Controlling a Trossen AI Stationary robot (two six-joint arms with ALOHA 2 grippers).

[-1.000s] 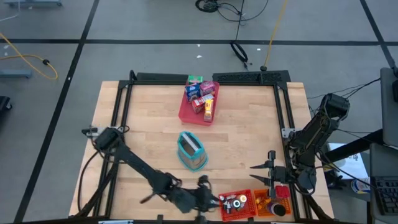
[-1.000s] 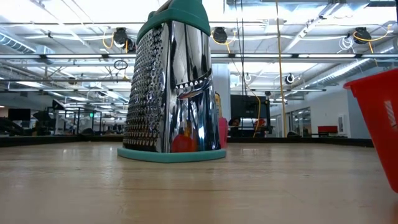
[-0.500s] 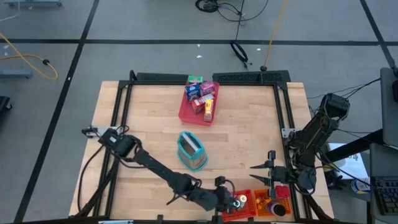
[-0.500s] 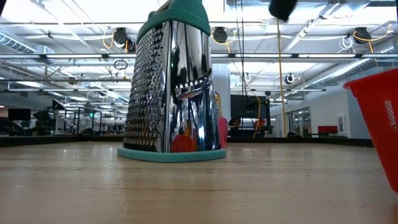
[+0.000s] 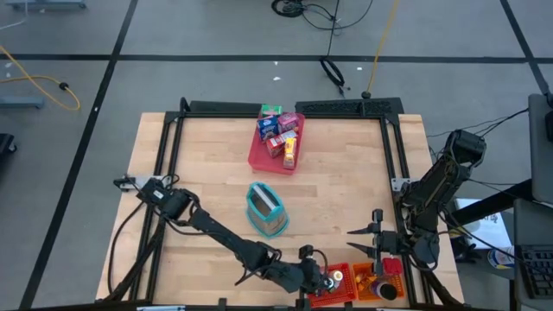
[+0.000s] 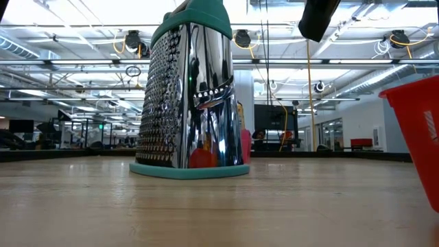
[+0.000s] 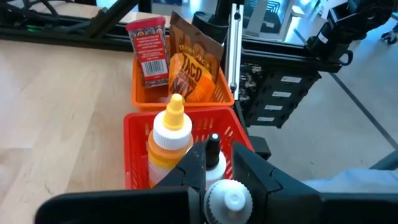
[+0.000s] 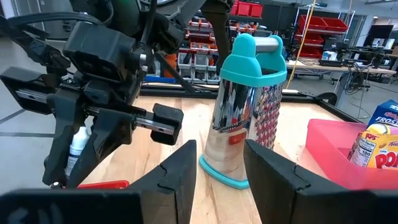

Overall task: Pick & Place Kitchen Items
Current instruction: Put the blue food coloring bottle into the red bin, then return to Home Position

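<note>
Over the red bin (image 7: 134, 152), near-right of surface, left hand (image 7: 214, 163) grips small white bottle (image 7: 229, 198): light, stiff, slippery; hold at body. Right hand (image 8: 219, 163) part-open, empty.

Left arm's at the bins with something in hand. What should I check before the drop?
1. Left gripper jaws shut on the white bottle: ok.
2. Bottle above the red bin: ok.
3. Free spot in the red bin beside the yellow bottle: cannot tell.
4. Right gripper open, holding nothing, apart from the left one: ok.
5. Grater upright mid-table, away from the bins: ok.
</note>
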